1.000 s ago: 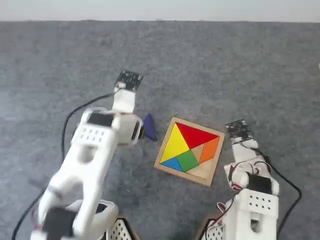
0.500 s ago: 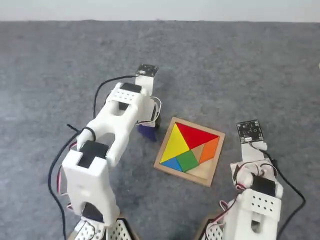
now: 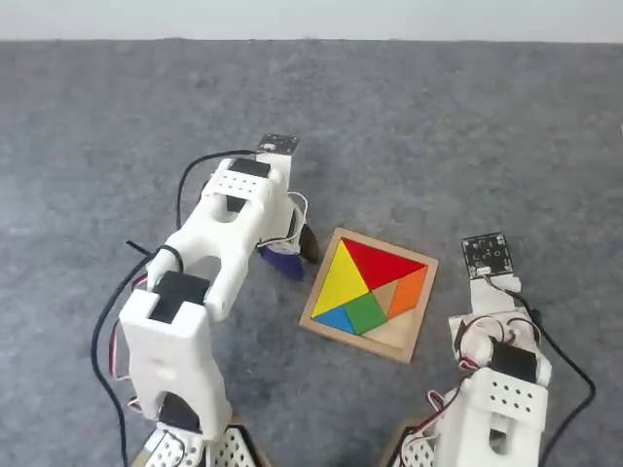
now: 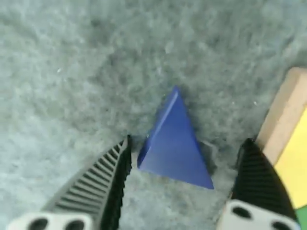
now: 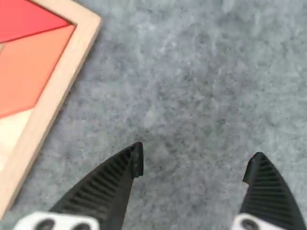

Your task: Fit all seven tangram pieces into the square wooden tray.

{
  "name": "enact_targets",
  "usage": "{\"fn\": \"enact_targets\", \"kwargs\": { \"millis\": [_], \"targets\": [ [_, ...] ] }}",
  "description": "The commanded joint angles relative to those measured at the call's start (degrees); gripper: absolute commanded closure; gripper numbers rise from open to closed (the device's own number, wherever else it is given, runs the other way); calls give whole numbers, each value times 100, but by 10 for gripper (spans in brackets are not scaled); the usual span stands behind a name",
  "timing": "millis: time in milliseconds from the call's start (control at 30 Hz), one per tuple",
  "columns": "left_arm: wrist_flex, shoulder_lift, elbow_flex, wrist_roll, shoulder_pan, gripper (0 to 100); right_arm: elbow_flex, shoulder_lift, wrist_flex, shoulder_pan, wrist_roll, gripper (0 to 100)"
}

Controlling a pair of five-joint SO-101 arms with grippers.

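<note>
Left pincer [image 4: 187,143]: is being held low over the grey surface [image 3: 467,126], spread wide, nothing grasped. One dark blue triangle [image 4: 175,143] is being straddled by it, lying just beside the one square wooden tray [image 3: 352,342]. Five coloured pieces [image 3: 362,277] are being carried in the tray. Right pincer [image 5: 197,154]: is being held spread over the surface beside the tray.

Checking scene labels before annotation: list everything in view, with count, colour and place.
wooden tray: 1, light wood, on the mat between the arms, part of its floor bare
tray pieces: 5, yellow, red, orange, green, blue, flat in the tray
loose triangle: 1, dark blue, on the mat beside the tray
mat: 1, grey, covers the table
left hand: 1, black fingers, open, straddling the loose triangle
right hand: 1, black fingers, open, over bare mat by the tray's edge
</note>
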Motion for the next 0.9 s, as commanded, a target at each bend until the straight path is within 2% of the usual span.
{"fn": "enact_targets", "kwargs": {
  "millis": [0, 167, 367, 600, 867],
  "targets": [
    [97, -70, -22, 167, -97, 648, -35, -101, -110, -48, -44, 656],
    [229, -70, 66, 167, 18, 652, -35, -101, -110, -48, -44, 656],
    [220, -70, 189, 141, 97, 737, -35, -101, -110, -48, -44, 656],
    [-132, -62, 198, -255, 53, 783, -35, -101, -101, -48, -44, 656],
    [-79, -53, 286, -510, 105, 847, 9, -101, -119, -48, -35, 656]
  ]
}}
